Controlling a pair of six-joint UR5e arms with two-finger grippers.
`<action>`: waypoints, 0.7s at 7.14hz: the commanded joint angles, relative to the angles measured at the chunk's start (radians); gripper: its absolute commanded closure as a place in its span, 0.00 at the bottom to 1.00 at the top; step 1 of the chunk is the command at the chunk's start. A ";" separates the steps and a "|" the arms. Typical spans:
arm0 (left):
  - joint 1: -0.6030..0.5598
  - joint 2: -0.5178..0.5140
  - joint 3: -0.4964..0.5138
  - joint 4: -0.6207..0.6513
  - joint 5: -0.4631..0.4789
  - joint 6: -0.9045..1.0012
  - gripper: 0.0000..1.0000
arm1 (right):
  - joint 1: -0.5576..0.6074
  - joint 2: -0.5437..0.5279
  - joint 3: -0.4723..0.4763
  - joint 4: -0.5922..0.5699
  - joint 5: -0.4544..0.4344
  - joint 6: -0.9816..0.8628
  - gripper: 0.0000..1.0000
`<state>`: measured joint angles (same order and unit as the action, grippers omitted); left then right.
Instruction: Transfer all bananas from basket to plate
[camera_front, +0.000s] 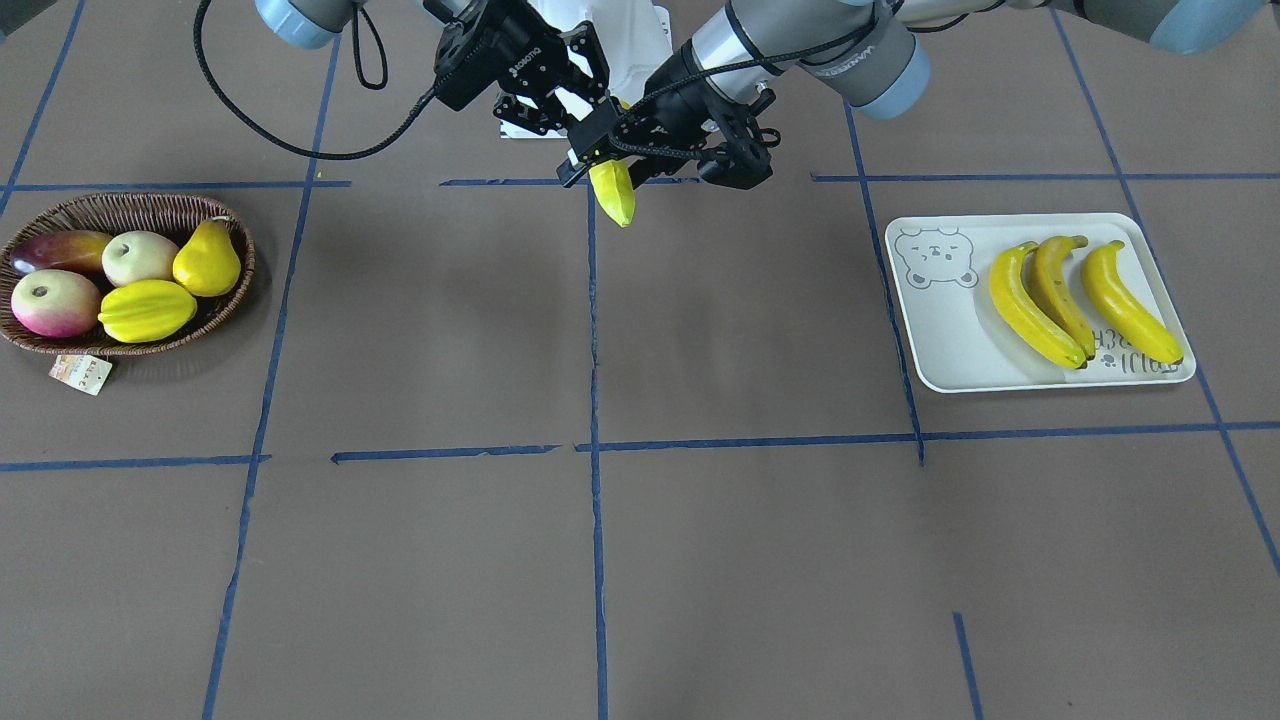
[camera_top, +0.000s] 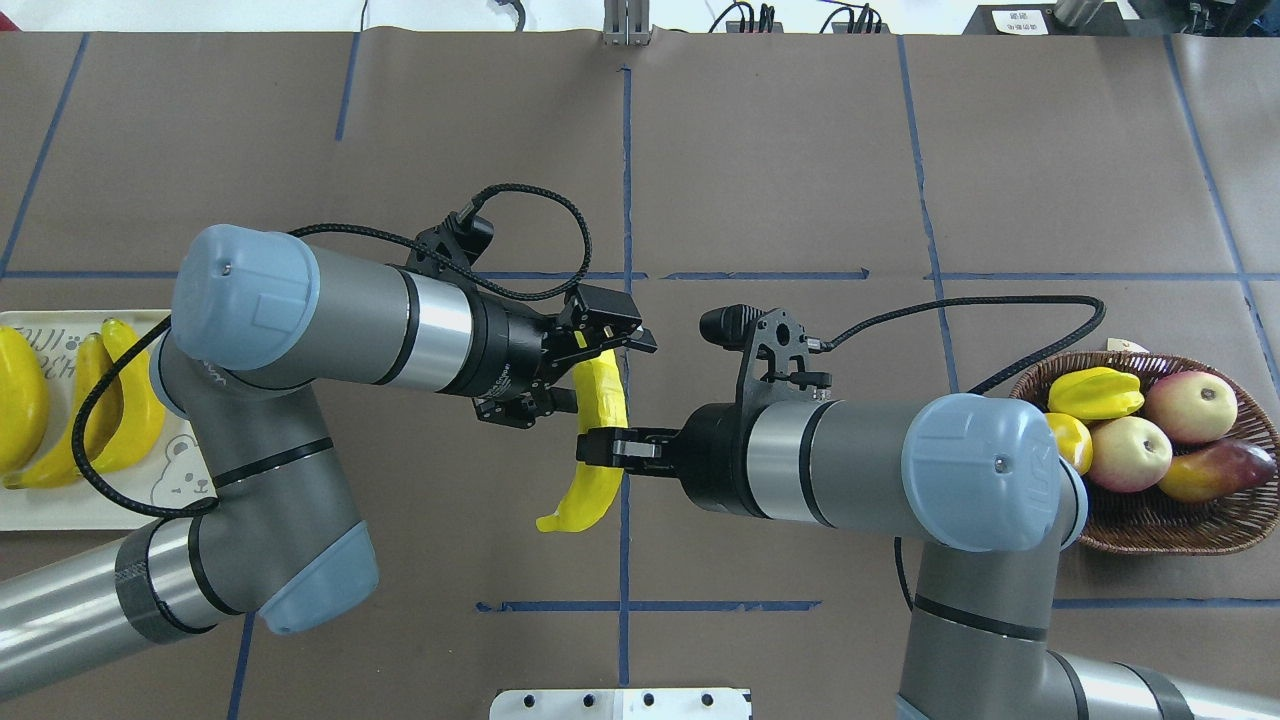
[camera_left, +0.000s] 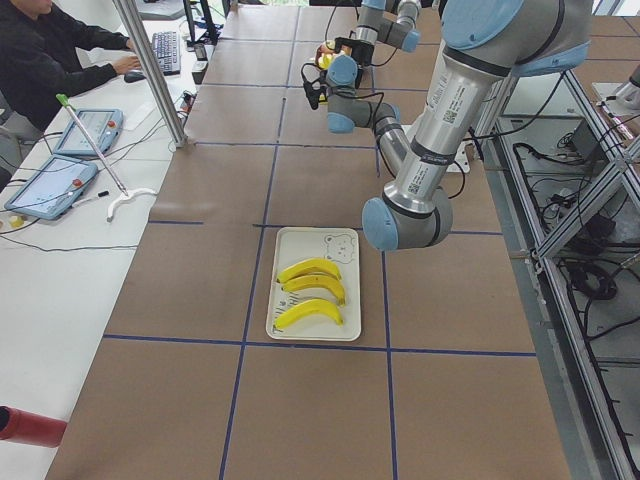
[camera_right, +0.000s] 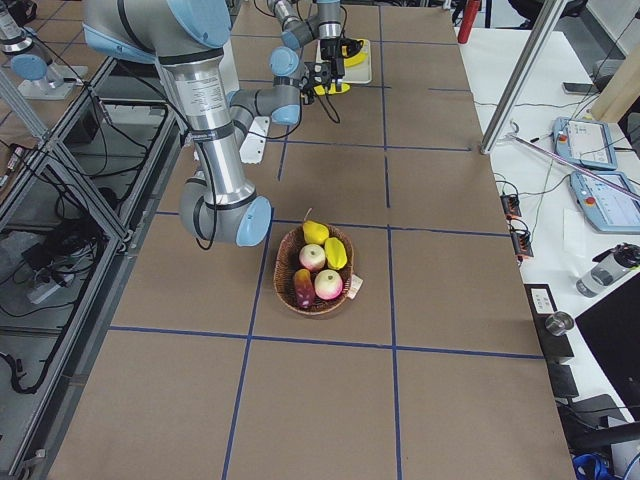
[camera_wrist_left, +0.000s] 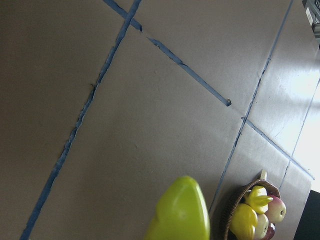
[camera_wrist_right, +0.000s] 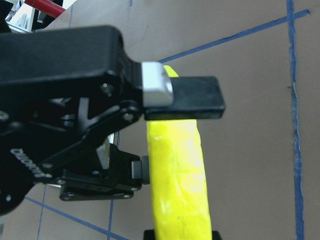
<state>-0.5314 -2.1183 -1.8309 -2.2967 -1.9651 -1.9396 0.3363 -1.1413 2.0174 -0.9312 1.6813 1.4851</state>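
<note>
One yellow banana (camera_top: 597, 440) hangs in mid-air over the table's middle, between both arms; it also shows in the front view (camera_front: 612, 192). My right gripper (camera_top: 598, 447) is shut on its middle, and in the right wrist view the banana (camera_wrist_right: 177, 175) fills the space between its pads. My left gripper (camera_top: 590, 365) is open, with its fingers on either side of the banana's upper end. The left wrist view shows only the banana's tip (camera_wrist_left: 181, 212). Three bananas (camera_front: 1050, 295) lie side by side on the off-white bear plate (camera_front: 940, 330).
The wicker basket (camera_front: 130, 200) on the robot's right holds a yellow pear (camera_front: 207, 260), a starfruit (camera_front: 147, 310), two apples and a mango, with no banana in it. A paper tag lies beside it. Blue tape lines cross the brown table.
</note>
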 joint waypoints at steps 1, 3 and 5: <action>-0.001 0.004 -0.007 0.000 0.000 0.002 0.04 | 0.004 0.000 0.000 0.000 0.000 0.000 0.99; -0.001 0.006 -0.007 -0.001 -0.003 0.013 0.74 | 0.006 0.000 0.000 0.000 0.000 0.000 0.99; -0.001 0.009 -0.007 -0.003 -0.008 0.016 1.00 | 0.007 -0.001 0.000 -0.001 0.001 -0.002 0.97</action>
<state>-0.5323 -2.1102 -1.8376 -2.2981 -1.9703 -1.9265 0.3424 -1.1422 2.0172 -0.9315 1.6816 1.4839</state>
